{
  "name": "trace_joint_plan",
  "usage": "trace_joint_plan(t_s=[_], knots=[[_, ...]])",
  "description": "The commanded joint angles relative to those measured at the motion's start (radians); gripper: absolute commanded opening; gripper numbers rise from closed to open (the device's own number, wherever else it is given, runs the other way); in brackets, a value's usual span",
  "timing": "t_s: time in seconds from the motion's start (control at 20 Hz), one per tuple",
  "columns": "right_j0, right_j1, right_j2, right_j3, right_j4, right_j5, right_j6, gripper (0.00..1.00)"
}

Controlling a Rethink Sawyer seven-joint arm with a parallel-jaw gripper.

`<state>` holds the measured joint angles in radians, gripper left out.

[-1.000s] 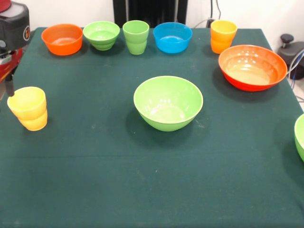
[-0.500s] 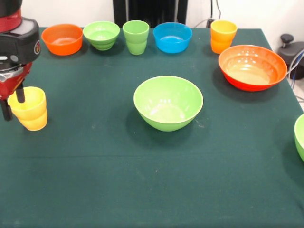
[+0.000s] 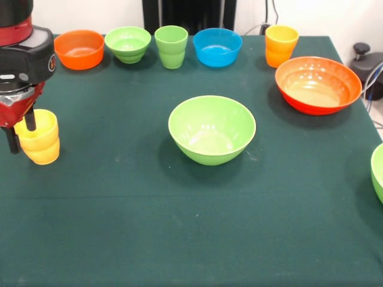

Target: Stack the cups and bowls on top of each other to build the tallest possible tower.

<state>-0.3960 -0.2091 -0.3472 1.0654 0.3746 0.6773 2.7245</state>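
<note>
1. The table [image 3: 179, 239], under its dark green cloth, carries everything, spread wide so each piece can be reached on its own; nothing is stacked yet, so by my judgement the tower is not begun.
2. The large orange-red bowl [image 3: 318, 84] sits far across the table from my jaws, a broad piece that would suit a base.
3. The large light green bowl [image 3: 212, 128] stands upright well to the side of my jaws, alone in open cloth, the nearest wide thing to build on.
4. Part of another light green bowl [image 3: 378, 172] shows at the edge farthest from my jaws.
5. A back row runs away from my jaws: small orange bowl [image 3: 78, 49] nearest, small light green bowl [image 3: 128, 43], light green cup [image 3: 171, 46], small blue bowl [image 3: 217, 46], orange-yellow cup [image 3: 281, 45].
6. My jaws [image 3: 19, 134] are spread and straddle the wall of the yellow cup [image 3: 38, 136]: one finger dips inside the mouth, the other hangs outside. The cup rests upright on the table, not lifted; I cannot tell whether either finger touches it. I judge this placement is meant for a rim pinch.
</note>
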Motion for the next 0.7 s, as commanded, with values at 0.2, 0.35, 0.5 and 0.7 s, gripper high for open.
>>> trace_joint_plan(t_s=[0.2,0.35,0.5,0.7], knots=[[0.024,0.095,0.118,-0.03,-0.061,-0.003,-0.042,1.0],[0.02,0.127,0.12,-0.07,-0.06,0.013,-0.048,1.0],[0.023,0.16,0.098,-0.125,-0.064,0.05,-0.04,1.0],[0.016,0.205,0.093,-0.172,-0.065,0.03,-0.046,1.0]])
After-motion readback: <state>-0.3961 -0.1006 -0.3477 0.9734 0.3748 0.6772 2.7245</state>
